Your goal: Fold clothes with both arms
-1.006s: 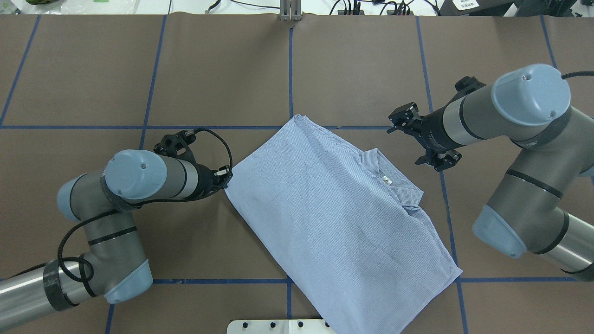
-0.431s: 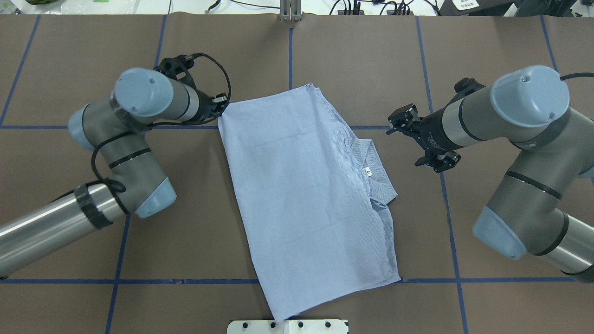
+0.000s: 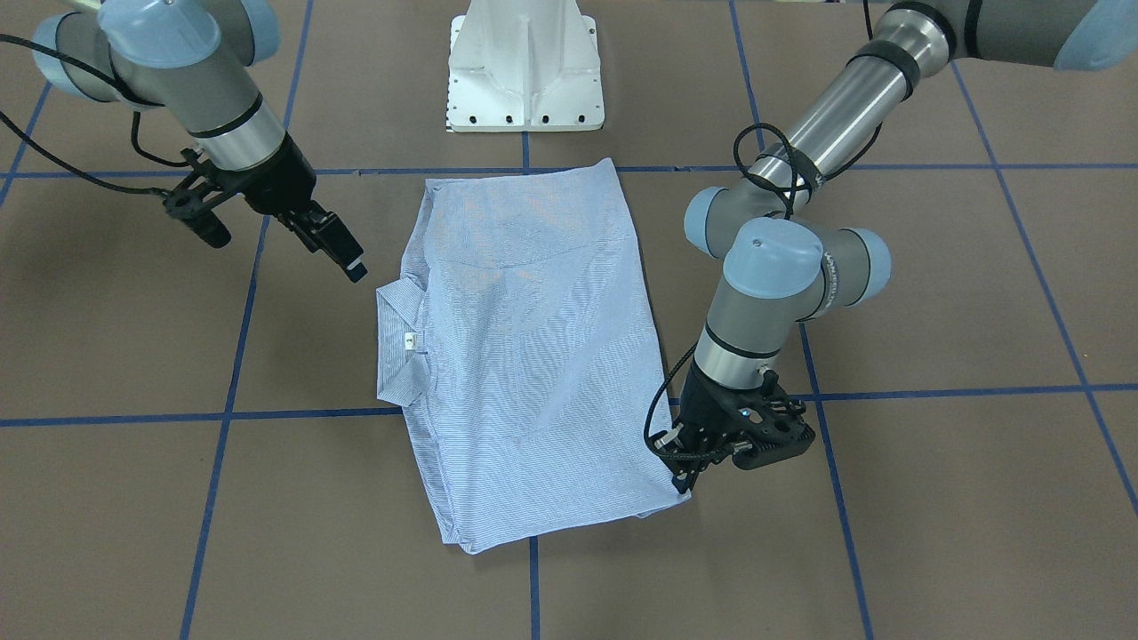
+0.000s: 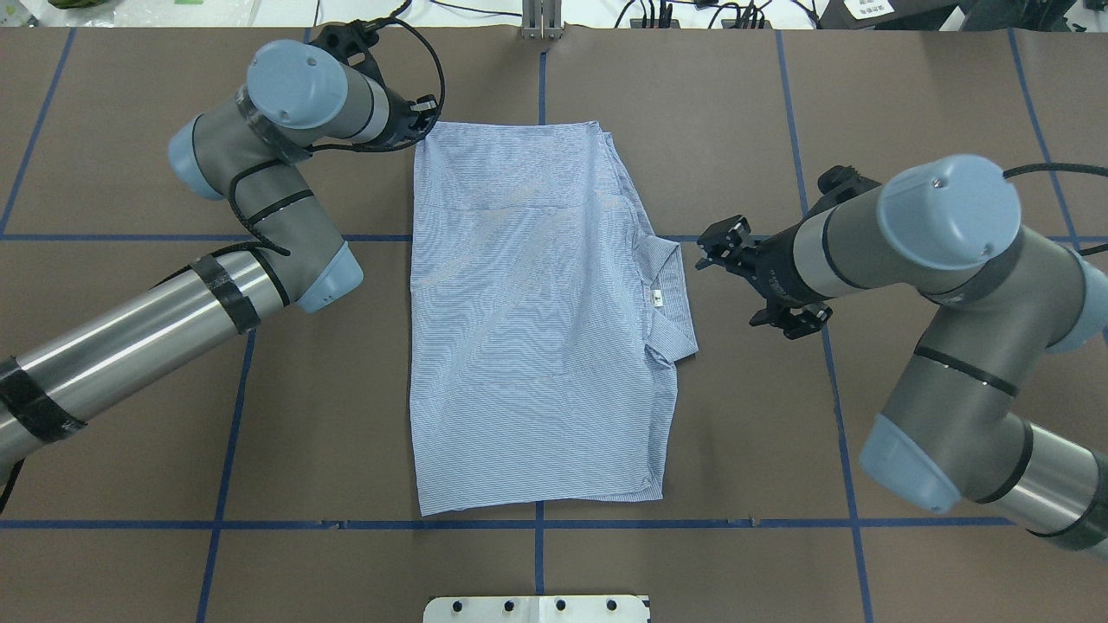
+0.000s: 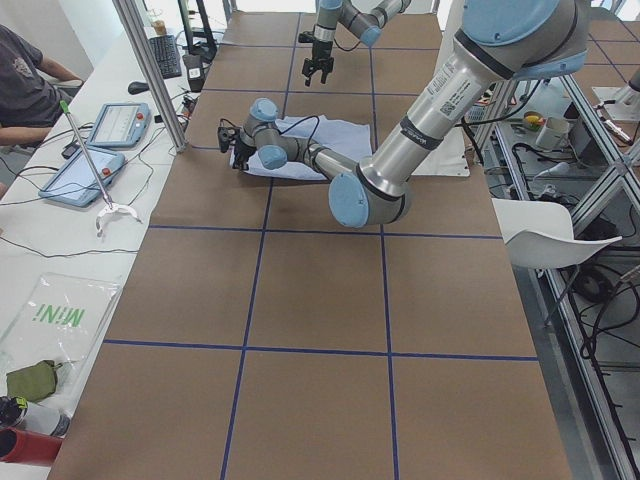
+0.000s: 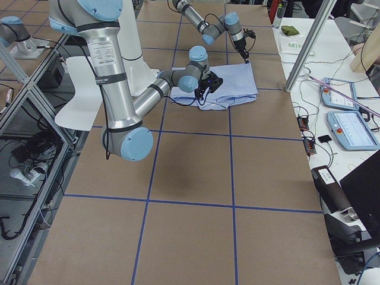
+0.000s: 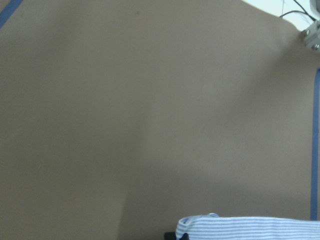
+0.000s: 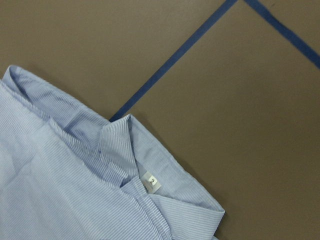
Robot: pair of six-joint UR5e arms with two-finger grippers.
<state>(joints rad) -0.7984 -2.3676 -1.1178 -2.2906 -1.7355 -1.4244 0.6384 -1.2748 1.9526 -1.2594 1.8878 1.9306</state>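
The light blue, finely white-striped button-up shirt (image 4: 537, 346) lies flat in the middle of the brown paper-covered table (image 4: 346, 450), which we see crossed by blue tape lines (image 4: 260, 524). It is folded into a rough rectangle whose long sides run away from the robot. Its near edge sits just short of the tape line in front of the white pedestal base (image 4: 537, 608). The collar (image 4: 671, 294) sticks out from the rectangle on the robot's right, and a small white neck label (image 4: 658, 299) shows at its inner fold.

The left black two-finger gripper (image 4: 424, 119) is down at the far left corner of the shirt. We find its fingers clamped on that corner: the left wrist view shows a bunched strip of striped cloth at its bottom edge, with bare table beyond. The left arm (image 4: 130, 346) reaches in from the robot's near left, its elbow bent beside the shirt's left edge.

The right gripper (image 4: 727, 290) hangs just beside the collar, apart from the cloth, its jaws spread wide and holding nothing. It is well above the table. The right wrist view looks down on the collar, the label and a tape line running off behind them.
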